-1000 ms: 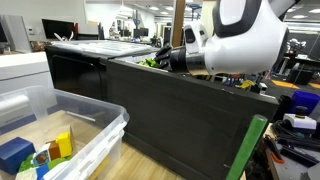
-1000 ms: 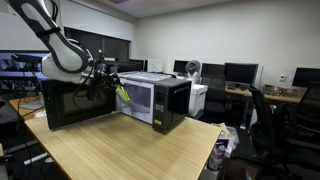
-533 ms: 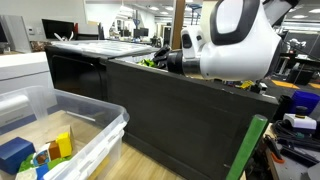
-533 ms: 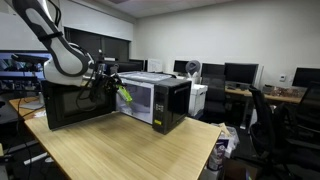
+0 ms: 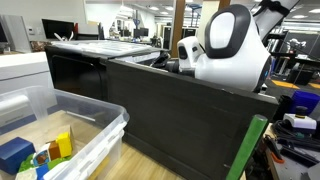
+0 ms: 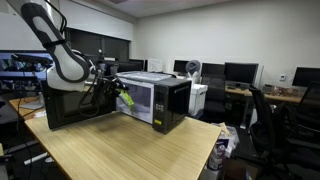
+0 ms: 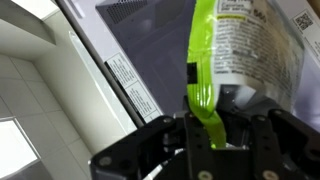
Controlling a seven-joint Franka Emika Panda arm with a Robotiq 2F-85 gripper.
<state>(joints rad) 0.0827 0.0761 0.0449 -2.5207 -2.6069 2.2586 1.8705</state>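
Green-edged packet (image 7: 240, 50) clamped in closed fingers (image 7: 172, 140) at the open microwave (image 6: 160, 100).
Wrist view: fingers pinch the packet's green sealed edge, and its printed body sticks out beyond them. In an exterior view the packet hangs in the air between the swung-open door (image 6: 70, 108) and the oven mouth, above the wooden surface (image 6: 130, 150). Clear plastic bin (image 5: 80, 125) sits near the door.

The arm (image 6: 68, 65) arches over and down; end effector (image 7: 207, 128) held level, jaws pinched tight.
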